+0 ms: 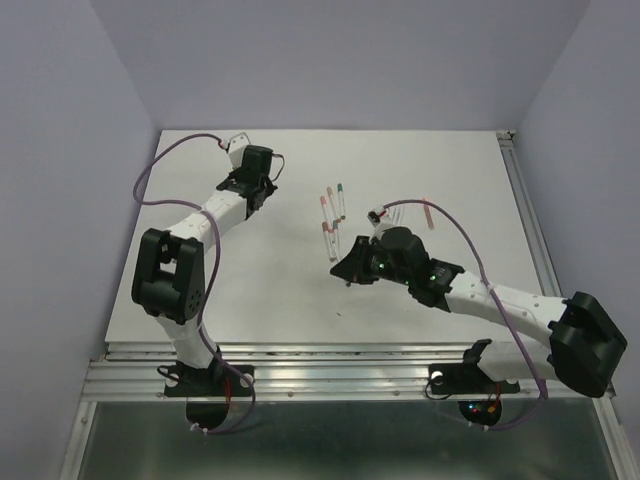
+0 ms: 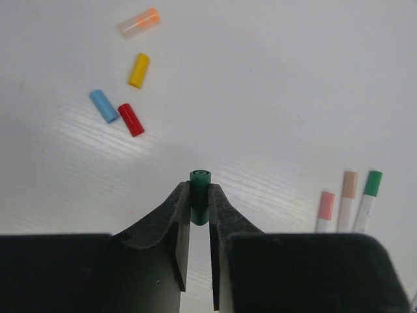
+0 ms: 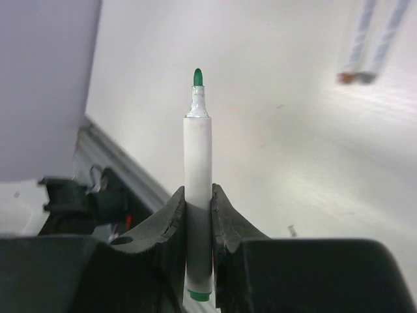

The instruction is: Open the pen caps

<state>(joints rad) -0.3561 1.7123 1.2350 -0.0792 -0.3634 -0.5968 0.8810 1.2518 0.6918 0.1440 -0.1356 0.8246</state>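
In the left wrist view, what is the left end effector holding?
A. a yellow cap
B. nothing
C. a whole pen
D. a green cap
D: the left end effector is shut on a green cap, while the yellow cap lies loose on the table. The uncapped green pen is in the right end effector.

The white table (image 1: 285, 285) carried 4 loose caps near one another: an orange cap (image 2: 139, 22), a yellow cap (image 2: 138, 70), a blue cap (image 2: 103, 105) and a red cap (image 2: 131, 119). 3 capped pens (image 2: 349, 199) lay side by side, well apart from them.
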